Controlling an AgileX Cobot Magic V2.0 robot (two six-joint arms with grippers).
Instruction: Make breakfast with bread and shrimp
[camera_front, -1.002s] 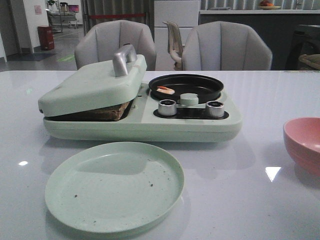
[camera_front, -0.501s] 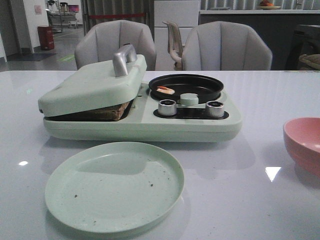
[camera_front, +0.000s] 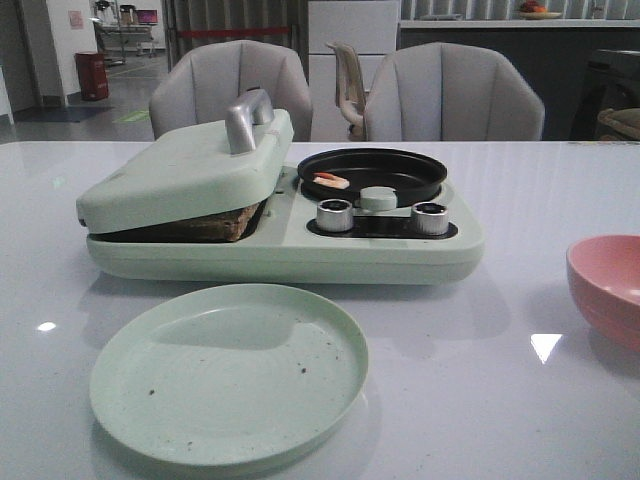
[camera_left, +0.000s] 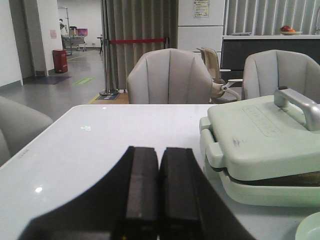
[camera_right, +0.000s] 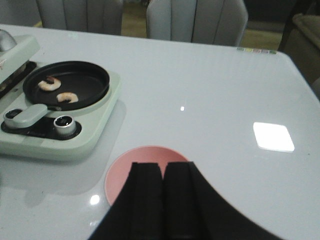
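The bread (camera_front: 215, 222) lies inside the pale green breakfast maker (camera_front: 280, 245), pressed under its lid (camera_front: 185, 170); only a dark crust edge shows. It also shows as a dark strip in the left wrist view (camera_left: 300, 179). Two shrimp (camera_right: 67, 97) (camera_right: 49, 83) lie in the black round pan (camera_right: 67, 85); one shrimp (camera_front: 331, 180) shows in the front view. My left gripper (camera_left: 158, 155) is shut and empty, left of the maker. My right gripper (camera_right: 162, 170) is shut and empty above the pink bowl (camera_right: 125, 172).
An empty pale green plate (camera_front: 228, 372) sits in front of the maker. The pink bowl (camera_front: 607, 285) stands at the front view's right edge. Two silver knobs (camera_front: 334, 214) (camera_front: 430, 217) are on the maker's front. Grey chairs (camera_front: 450, 95) stand behind the table.
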